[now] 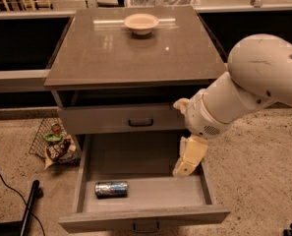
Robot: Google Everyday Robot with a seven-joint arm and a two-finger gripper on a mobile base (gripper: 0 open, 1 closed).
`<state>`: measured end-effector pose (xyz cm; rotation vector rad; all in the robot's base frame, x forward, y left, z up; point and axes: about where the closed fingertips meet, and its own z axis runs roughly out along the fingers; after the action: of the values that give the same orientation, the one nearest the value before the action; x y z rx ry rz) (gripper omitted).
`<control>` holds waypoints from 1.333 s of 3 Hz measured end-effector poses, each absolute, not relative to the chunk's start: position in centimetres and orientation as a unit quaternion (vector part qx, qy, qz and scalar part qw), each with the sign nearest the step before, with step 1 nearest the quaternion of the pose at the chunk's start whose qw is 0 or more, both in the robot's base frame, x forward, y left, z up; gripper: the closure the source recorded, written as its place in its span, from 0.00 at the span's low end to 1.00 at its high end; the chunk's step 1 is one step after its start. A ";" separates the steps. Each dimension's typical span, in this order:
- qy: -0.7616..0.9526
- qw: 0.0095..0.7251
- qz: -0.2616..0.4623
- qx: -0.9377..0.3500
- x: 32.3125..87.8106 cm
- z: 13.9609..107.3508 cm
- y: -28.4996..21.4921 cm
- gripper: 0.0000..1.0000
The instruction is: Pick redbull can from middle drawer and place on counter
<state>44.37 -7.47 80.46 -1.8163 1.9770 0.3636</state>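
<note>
The white arm is showing smooth, rounded shells. Its cream gripper is hanging above the middle drawer, right side.

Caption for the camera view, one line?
Gripper over the right side of the open middle drawer; redbull can lies front-left inside.

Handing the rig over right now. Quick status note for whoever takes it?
Pincer: hangs over the right side of the open middle drawer, apart from the can.
Redbull can: on its side, front left of the drawer floor.
Counter: no can on it; a bowl sits at the back.
Done: drawer is open.
Left: grasp the can, lift it, set it on the counter.
</note>
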 end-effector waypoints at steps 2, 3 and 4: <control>0.690 0.190 0.144 -0.683 43.2 71.2 -3.3 0.00; 0.683 0.181 0.159 -0.689 43.3 65.3 -0.9 0.00; 0.686 0.182 0.195 -0.677 44.1 59.2 1.2 0.00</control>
<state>44.13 1.24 59.18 -1.9121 1.9365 0.5496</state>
